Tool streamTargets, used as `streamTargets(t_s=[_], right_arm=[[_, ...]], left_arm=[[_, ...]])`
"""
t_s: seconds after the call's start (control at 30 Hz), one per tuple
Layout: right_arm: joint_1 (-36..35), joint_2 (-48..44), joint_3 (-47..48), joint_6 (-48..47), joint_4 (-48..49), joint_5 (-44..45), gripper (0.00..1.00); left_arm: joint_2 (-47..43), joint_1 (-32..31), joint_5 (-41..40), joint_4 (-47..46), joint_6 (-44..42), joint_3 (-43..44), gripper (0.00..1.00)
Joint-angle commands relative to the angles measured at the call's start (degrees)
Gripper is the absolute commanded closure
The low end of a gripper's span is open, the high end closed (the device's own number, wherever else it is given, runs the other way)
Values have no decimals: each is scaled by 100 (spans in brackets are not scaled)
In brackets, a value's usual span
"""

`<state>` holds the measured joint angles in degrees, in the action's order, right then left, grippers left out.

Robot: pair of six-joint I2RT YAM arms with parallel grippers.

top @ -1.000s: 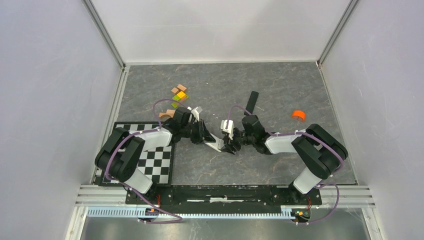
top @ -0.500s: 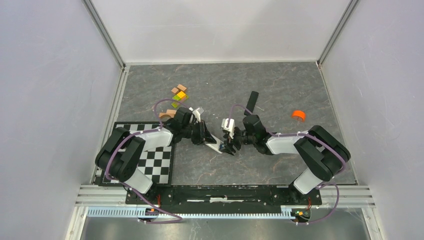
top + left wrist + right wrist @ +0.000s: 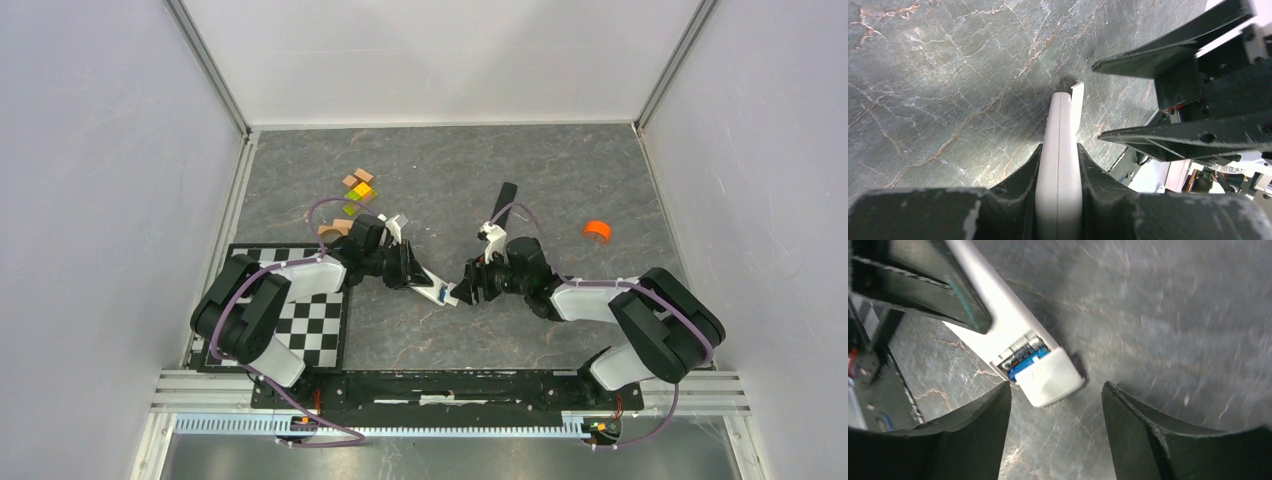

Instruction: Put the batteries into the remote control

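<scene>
White plastic, the remote control (image 3: pixel 432 288) hangs just right of the checkerboard mat (image 3: pixel 318 325), over the stone table (image 3: pixel 560 170). The left gripper (image 3: pixel 1058 148) is clamped on its two flat faces, and the free end slopes down towards the table; I cannot tell whether it touches. Its battery bay is uncovered, and a blue battery (image 3: pixel 1027 360) lies inside. Further right of the mat, the right gripper (image 3: pixel 1057 387) faces that end with its fingers (image 3: pixel 973 440) spread apart and nothing between them. A black bar (image 3: pixel 503 205) and an orange cap (image 3: pixel 597 230) lie well right of the mat, and coloured blocks (image 3: pixel 358 190) lie beyond its far edge.
</scene>
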<state>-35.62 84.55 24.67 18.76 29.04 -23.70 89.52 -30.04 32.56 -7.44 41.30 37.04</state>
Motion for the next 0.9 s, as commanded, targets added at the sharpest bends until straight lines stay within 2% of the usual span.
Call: streamTargets(t_s=[0.0, 0.13, 0.33, 0.67, 0.87], right_arm=[[-7, -230, -278, 2032, -294, 521, 32], [0, -81, -325, 2756, -230, 494, 41], [-9, 400, -405, 3245, -24, 607, 54], [-11, 1031, -632, 3788, 1330, -16, 60], [-14, 1276, -618, 3871, 1588, -152, 63]], left_arm=[[-99, -10, -397, -65, -38, -46, 98], [-120, -10, -435, -211, 43, -152, 98], [-59, -12, -361, -297, 62, -190, 98], [-17, -10, 80, -542, 177, -216, 98], [65, -10, 298, -762, 239, -250, 98]])
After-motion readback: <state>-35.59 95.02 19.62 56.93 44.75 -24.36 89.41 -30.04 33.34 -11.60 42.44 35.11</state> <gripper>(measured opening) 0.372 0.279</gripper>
